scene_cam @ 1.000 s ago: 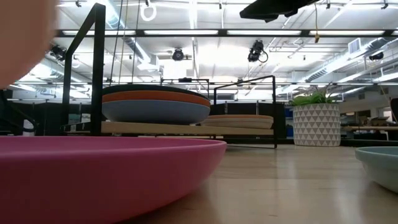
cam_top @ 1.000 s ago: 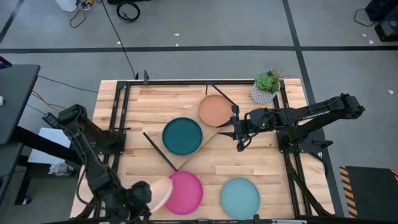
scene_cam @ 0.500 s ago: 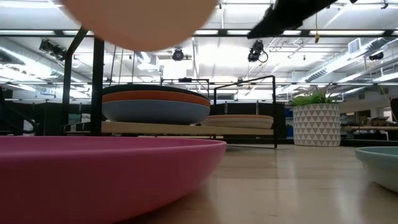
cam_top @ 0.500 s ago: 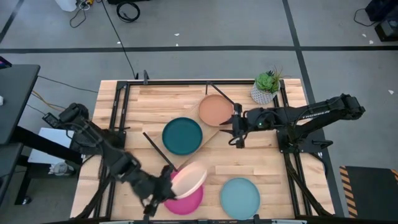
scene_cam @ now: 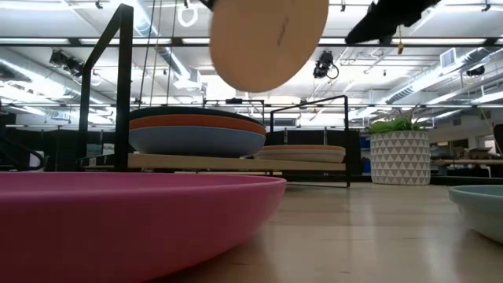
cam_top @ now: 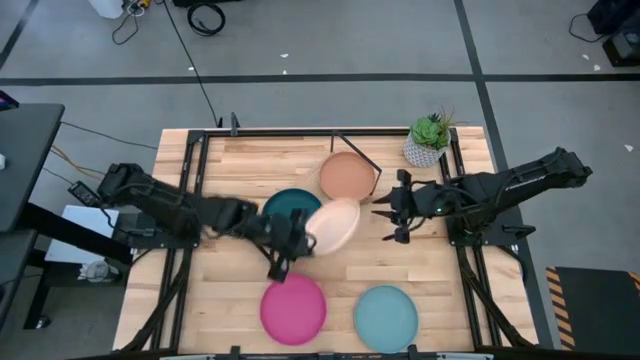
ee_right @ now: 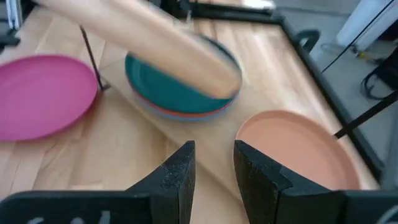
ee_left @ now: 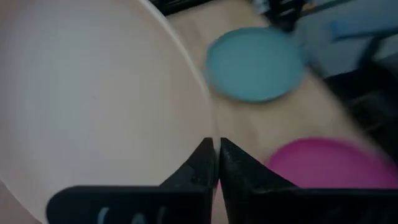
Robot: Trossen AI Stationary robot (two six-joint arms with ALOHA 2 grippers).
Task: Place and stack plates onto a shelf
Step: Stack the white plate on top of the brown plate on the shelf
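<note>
My left gripper is shut on the cream plate and holds it in the air over the shelf, between the dark teal-topped stack and the tan-brown plate. In the low view, the cream plate hangs high above the shelf board, on which the stack rests. My right gripper is open, just right of the shelf, touching nothing. The magenta plate and the light blue plate lie flat on the table near its near edge. My left gripper pinches the cream plate's rim between its two fingers, on the side toward the table's left. The fingers come at it slanting down from the left. The plate is lifted clear of everything and tilted, its underside facing the near edge.
A small potted plant stands at the far right corner. Black frame ends rise from the shelf. Black rails run along the table's left and right sides. Bare wood lies between the shelf and the near plates.
My left gripper has swung the cream plate from the table's near left corner up and toward the far right, over the magenta plate to above the shelf, and the plate is now less steep. My right gripper has drawn back a little toward the right edge.
</note>
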